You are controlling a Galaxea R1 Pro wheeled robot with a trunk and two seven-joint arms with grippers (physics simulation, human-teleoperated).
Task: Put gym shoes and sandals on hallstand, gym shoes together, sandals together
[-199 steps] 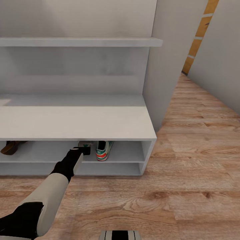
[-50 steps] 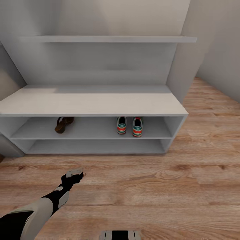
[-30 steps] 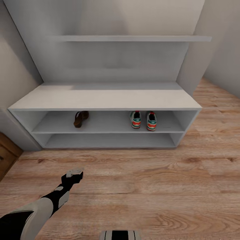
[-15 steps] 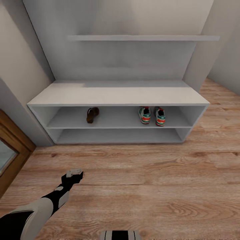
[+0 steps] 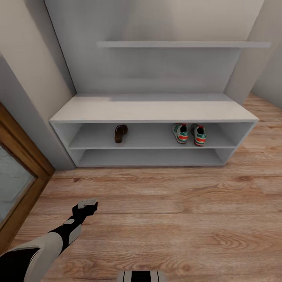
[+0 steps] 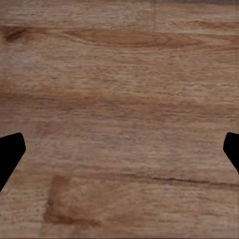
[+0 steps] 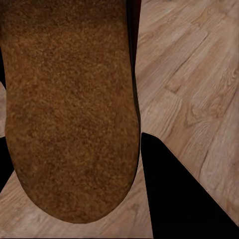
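Left wrist view: corridor floor (image 6: 119, 99), light brown planks, grain running across, dark knot at 10 o'clock. Left gripper (image 6: 119, 149) fingertips (image 6: 10, 149) black, at 9 and 3 o'clock, spread wide, nothing between.

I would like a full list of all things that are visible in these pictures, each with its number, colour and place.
gym shoes: two, white with green and red-orange, side by side at the right of the hallstand's upper open shelf
shelf sandal: one, dark brown, same shelf, left of the gym shoes and apart from them
held sandal: one, brown, between the right end effector's fingers, above the floor
hallstand: one, pale grey, against the wall
corridor floor: one, light brown wood planks, in front of the hallstand
door frame: one, brown wood, left of the hallstand
left end effector: one, dark, open and empty, over the floor
right end effector: one, black, apparently closed on the held sandal
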